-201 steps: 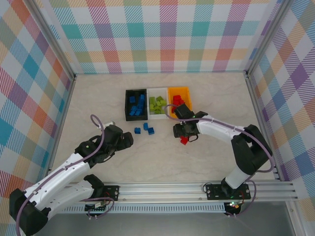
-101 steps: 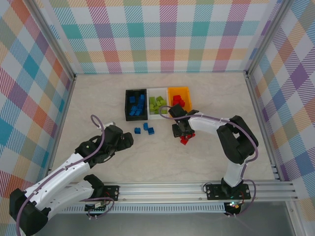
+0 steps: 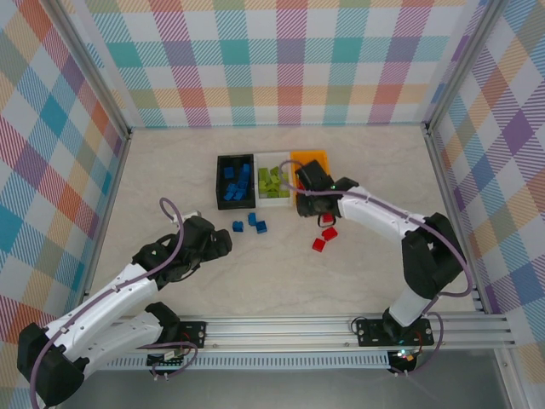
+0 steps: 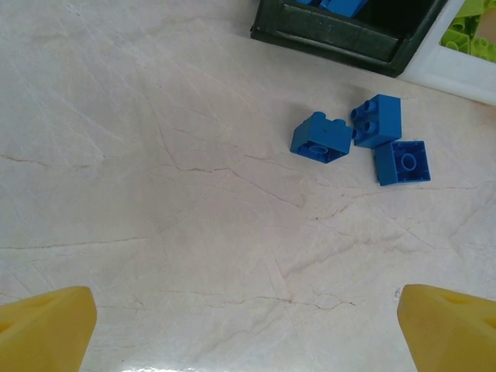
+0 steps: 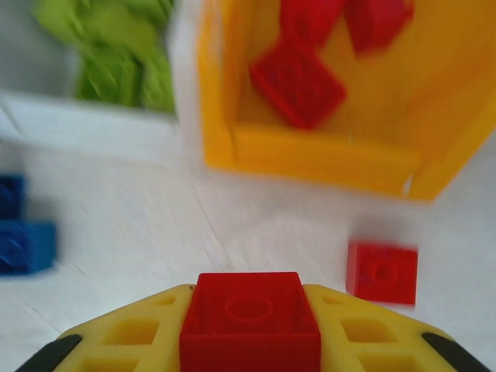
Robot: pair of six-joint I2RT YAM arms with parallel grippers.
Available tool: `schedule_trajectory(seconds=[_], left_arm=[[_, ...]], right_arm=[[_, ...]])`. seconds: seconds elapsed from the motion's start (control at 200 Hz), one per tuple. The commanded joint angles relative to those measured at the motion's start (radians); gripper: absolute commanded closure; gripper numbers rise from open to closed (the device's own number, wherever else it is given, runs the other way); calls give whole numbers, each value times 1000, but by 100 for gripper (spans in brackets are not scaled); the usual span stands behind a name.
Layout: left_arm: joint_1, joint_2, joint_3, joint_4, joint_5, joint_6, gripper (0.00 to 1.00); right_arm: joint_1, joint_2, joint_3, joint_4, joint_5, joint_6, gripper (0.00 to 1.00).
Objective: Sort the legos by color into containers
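Note:
My right gripper (image 5: 249, 341) is shut on a red lego (image 5: 249, 318), held above the table just in front of the orange container (image 5: 325, 159). From above, the right gripper (image 3: 310, 206) hangs over that container's near edge (image 3: 312, 157). More red legos (image 5: 298, 84) lie inside it. Three red legos (image 3: 329, 232) (image 3: 318, 244) rest on the table nearby. Three blue legos (image 4: 322, 138) (image 4: 377, 120) (image 4: 402, 162) lie in front of the black container (image 4: 349, 37). My left gripper (image 4: 248, 333) stands open and well short of them, with nothing between its fingers. Green legos (image 3: 272, 180) fill the white container (image 3: 274, 202).
The three containers stand side by side at the table's middle back: black (image 3: 223, 203), white, orange. Checked walls enclose the table on three sides. A metal rail (image 3: 341, 328) runs along the near edge.
My right gripper closed on a red lego from the small pile and carried it up toward the orange container. Three red legos stayed on the table. The left arm has not moved.

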State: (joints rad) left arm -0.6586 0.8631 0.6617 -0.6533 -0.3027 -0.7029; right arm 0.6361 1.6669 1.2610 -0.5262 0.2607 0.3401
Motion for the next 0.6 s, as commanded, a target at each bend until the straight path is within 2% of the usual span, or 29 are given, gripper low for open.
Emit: schedule_trajectory(seconds=[0.0, 0.205, 0.29, 0.35, 0.435, 0.485, 0.595], left_arm=[[4, 5, -4, 15, 18, 12, 0], [4, -12, 1, -7, 25, 8, 0], [4, -28, -2, -9, 29, 5, 0], [4, -34, -4, -11, 31, 3, 0], [3, -36, -7, -10, 36, 5, 0], [4, -34, -8, -9, 35, 6, 0], [4, -36, -9, -7, 34, 8, 0]], right_arm=[[-49, 84, 117, 6, 15, -21, 70], [-103, 295, 369, -21, 36, -16, 70], [-119, 358, 446, -47, 28, -8, 66], [-124, 387, 481, -58, 24, -6, 60], [-125, 383, 489, -51, 15, -7, 39], [-124, 354, 472, -36, 5, -9, 34], [-115, 247, 378, -8, -3, -2, 31]])
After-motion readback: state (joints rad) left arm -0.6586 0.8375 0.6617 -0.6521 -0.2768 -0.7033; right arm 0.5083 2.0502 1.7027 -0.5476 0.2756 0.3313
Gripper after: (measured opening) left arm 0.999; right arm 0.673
